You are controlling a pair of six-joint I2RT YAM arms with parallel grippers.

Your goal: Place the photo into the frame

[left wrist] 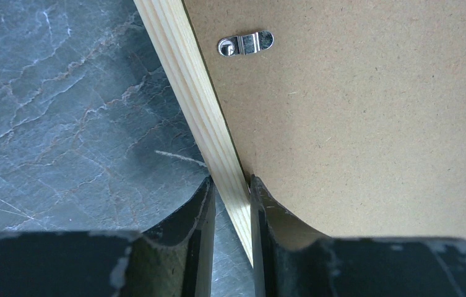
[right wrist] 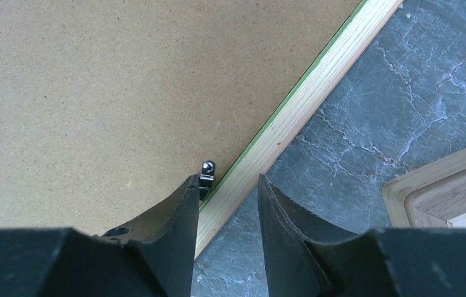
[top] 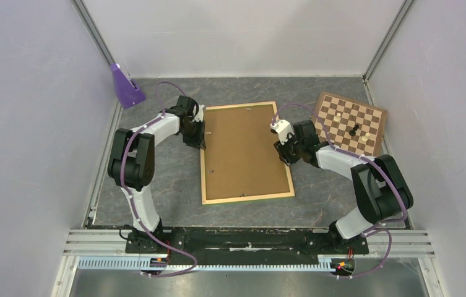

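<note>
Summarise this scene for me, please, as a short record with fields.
frame: lies back up on the table, pale wood rails showing
backing: brown hardboard panel fills it; metal clip near the left rail
photo: not in view
left pincer: fingers pressed on either side of the left rail
right pincer: straddles the right rail; contact unclear
elsewhere: chessboard with pieces, far right

The scuffed matt black left pincer (left wrist: pixel 231 185) grips the frame (left wrist: pixel 196 93), pale straight-grained bare wood, with matt speckled brown hardboard (left wrist: pixel 372 136) and a shiny metal clip (left wrist: pixel 245 44) ahead of it, veined grey stone-look worktop (left wrist: pixel 63 124) alongside.
</note>
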